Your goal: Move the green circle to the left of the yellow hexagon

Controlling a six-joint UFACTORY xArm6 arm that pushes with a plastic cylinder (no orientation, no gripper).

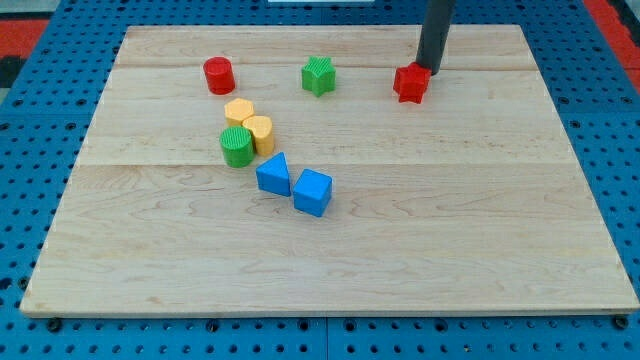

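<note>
1. Wooden board (420,230): a pale plank surface lying on a blue perforated table (30,150); all blocks rest on it.
2. Red cylinder (219,75): upright, nearest the view's left among the upper blocks, a small gap from the yellow hexagon to its lower right.
3. Green circle (237,146): a ribbed cylinder, touching the lower-left side of the yellow heart (259,133).
4. Yellow hexagon (239,111): just above the green circle and touching the yellow heart's upper left.
5. Blue triangular block (273,174): below the yellow pair, touching the blue cube (312,192) to its lower right.
6. Green star (318,76): alone near the view's top, between the red cylinder and the red star (411,83).
7. Dark rod (436,30): descends from the view's top; my tip (431,70) sits at the red star's upper-right edge, seemingly touching it, well apart from the green circle. The arm has no pincer, so nothing is gripped.
</note>
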